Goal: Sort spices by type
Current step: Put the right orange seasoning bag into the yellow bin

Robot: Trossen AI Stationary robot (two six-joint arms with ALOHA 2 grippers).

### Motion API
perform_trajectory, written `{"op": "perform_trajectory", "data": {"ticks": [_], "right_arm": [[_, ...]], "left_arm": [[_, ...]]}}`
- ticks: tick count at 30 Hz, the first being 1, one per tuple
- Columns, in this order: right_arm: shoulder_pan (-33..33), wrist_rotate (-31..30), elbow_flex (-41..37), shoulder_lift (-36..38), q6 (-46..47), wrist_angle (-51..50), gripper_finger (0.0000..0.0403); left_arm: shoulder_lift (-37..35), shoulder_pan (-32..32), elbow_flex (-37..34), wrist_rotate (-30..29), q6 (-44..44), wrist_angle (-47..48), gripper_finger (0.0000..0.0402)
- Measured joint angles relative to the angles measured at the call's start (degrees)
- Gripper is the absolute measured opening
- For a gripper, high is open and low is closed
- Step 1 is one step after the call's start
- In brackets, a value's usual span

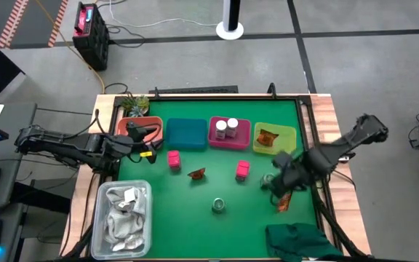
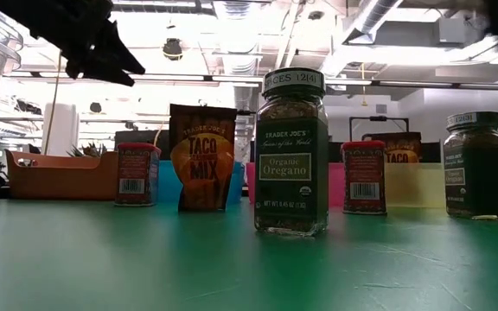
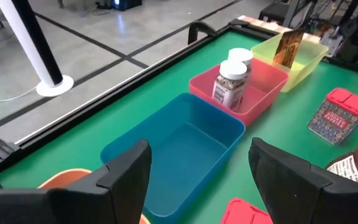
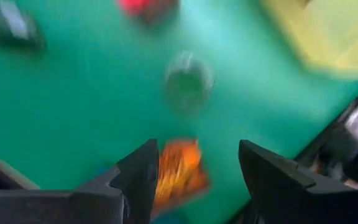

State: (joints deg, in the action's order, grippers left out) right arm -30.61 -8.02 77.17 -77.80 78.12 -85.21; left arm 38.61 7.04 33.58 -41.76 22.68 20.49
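My left gripper [image 1: 148, 135] is open and tilted toward the blue bin [image 3: 179, 149], holding nothing. My right gripper [image 4: 194, 168] is open above the table's right part. An orange-brown foil packet [image 4: 179, 165] lies on the green mat below the gap between its fingers, and a round greenish jar [image 4: 188, 81] stands just past it. A second packet [image 1: 196, 173], two pink blocks [image 1: 173, 159] [image 1: 242, 169] and another greenish jar [image 1: 218, 206] sit mid-table. Two white-capped jars [image 3: 232, 84] stand in the pink bin, and a packet [image 3: 289, 46] leans in the yellow bin.
Four bins line the far edge: orange [image 1: 129, 125], blue, pink [image 1: 214, 138] and yellow [image 1: 288, 138]. A clear tub of grey cloth [image 1: 126, 215] stands near-left. A dark green cloth [image 1: 300, 240] lies near-right. A small plant [image 1: 133, 105] stands behind the orange bin.
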Motion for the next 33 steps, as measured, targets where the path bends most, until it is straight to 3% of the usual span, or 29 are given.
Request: {"op": "perform_trajectory", "data": {"ticks": [7, 14, 17, 25, 33], "right_arm": [[-10.38, 5.09, -0.01, -3.38, 0.37, 0.39, 0.0248], [-13.9, 7.77, -0.01, -4.03, 4.61, 1.17, 0.0248], [-16.09, 7.9, -0.01, -4.07, -1.98, 0.71, 0.0245], [-19.06, 5.92, -0.01, -8.64, -32.03, 0.2, 0.0213], [-16.14, 5.21, -0.01, -16.14, -48.39, -4.05, 0.0178]], "left_arm": [[0.0, 0.0, 0.0, 0.79, -2.65, -2.11, 0.0256], [0.0, 0.01, 0.0, 0.76, -5.35, -4.6, 0.0256], [0.0, 0.01, 0.0, 0.75, -6.64, -4.92, 0.0256], [0.0, 0.01, 0.0, 0.59, -9.62, -4.98, 0.0256], [0.0, 0.01, 0.0, 0.55, -9.63, -4.98, 0.0256]]}}
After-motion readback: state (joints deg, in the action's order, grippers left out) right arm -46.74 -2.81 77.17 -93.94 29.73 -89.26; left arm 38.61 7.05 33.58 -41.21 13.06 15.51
